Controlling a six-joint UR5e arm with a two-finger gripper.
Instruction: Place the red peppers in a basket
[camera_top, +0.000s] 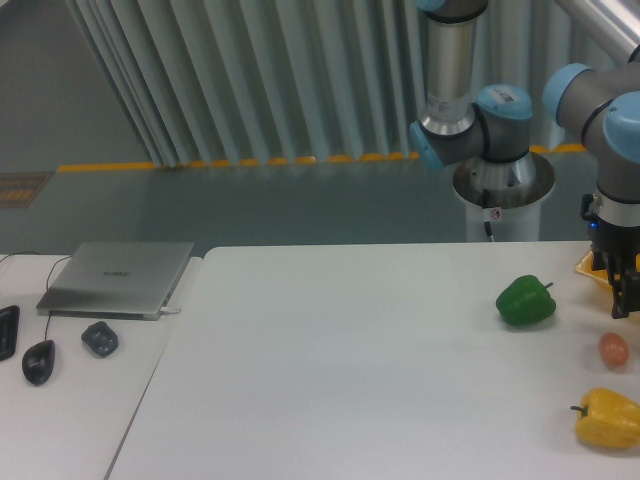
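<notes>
My gripper (622, 296) hangs at the right edge of the view, fingers pointing down well above the table, partly cut off by the frame. I cannot tell whether it is open or shut, and nothing shows in it. Just behind it, a corner of the yellow-orange basket (586, 266) shows at the table's right edge; the rest is hidden or out of view. A small reddish-orange egg (613, 349) lies on the table just below the gripper, apart from it.
A green bell pepper (526, 301) lies left of the gripper. A yellow bell pepper (608, 418) lies near the front right. A closed laptop (118, 278), a mouse (39, 361) and a small dark object (99, 338) sit on the left table.
</notes>
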